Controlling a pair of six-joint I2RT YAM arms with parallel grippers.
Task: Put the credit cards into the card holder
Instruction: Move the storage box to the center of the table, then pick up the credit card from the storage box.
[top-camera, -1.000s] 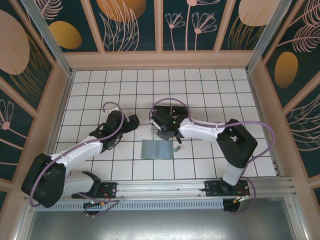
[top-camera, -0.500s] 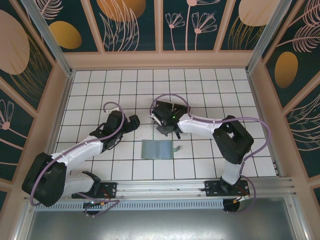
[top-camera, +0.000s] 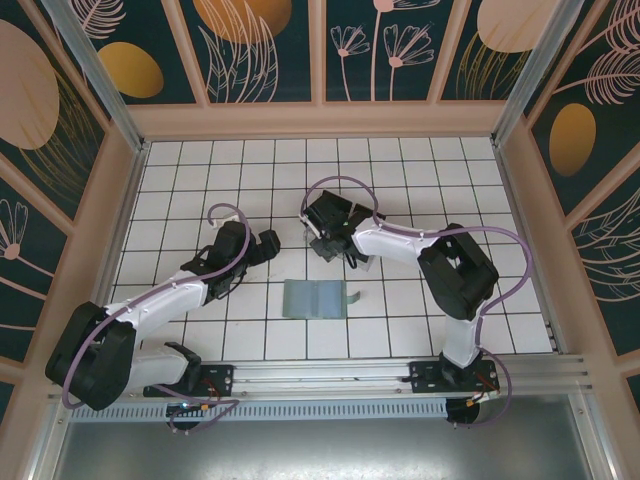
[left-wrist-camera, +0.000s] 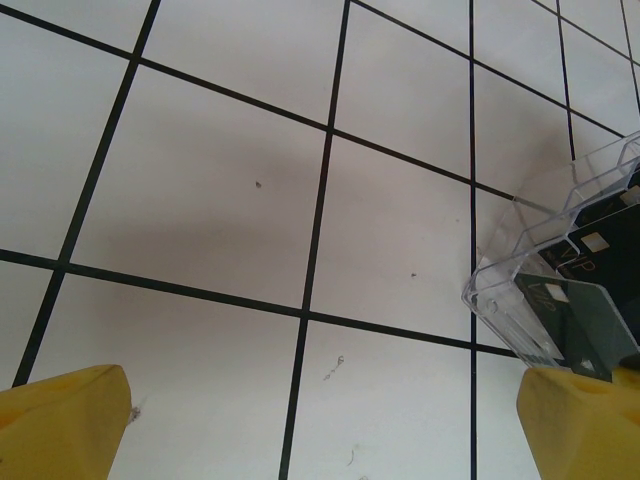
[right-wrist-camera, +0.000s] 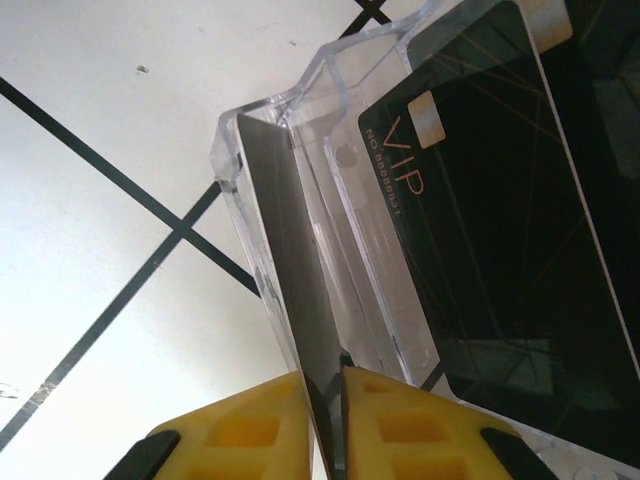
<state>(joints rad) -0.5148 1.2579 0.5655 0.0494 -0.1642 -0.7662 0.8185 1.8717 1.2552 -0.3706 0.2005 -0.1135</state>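
Top camera looks down from above and behind the arm bases, taking in the whole tiled worktop. Left wrist camera hangs low over it, right wrist even lower; both catch the clear card holder.

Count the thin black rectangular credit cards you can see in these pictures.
3. Two black cards stand in the clear plastic card holder; the third card, seen edge-on, is between the right gripper's fingers at the holder's outermost slot. More may hide behind.
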